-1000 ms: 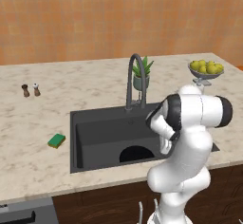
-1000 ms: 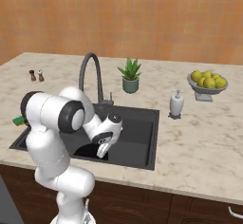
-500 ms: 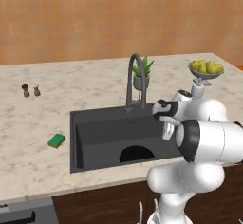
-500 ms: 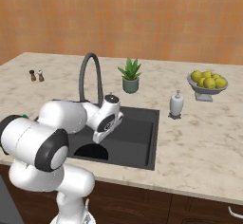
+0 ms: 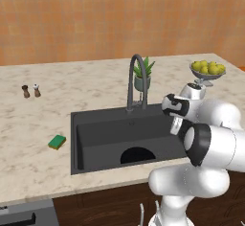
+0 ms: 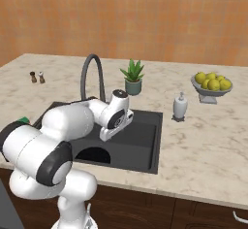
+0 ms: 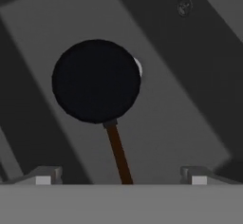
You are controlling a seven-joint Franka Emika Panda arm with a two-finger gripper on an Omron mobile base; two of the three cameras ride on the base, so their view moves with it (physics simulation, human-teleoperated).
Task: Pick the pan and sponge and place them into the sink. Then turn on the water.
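Pan (image 7: 96, 80) lies flat on the sink (image 5: 95, 139) floor, right way up, brown handle pointing back toward me, its rim covering most of the metal drain. My gripper (image 7: 121, 176) hangs above the basin, jaws spread wide with nothing between them; the pan part looks done.

Sponge (image 5: 57, 141) sits on the counter just beside the sink's left edge, green side up, well apart from my hand. Next step, as I judge it: lift clear of the basin wall and the tap (image 5: 135, 79), swing left, come straight down with fingers across the sponge's short side, and close gently since it will squash.

Against a second back: my arm has risen out of the basin and the jaws opened slightly wider; pan and sponge unmoved
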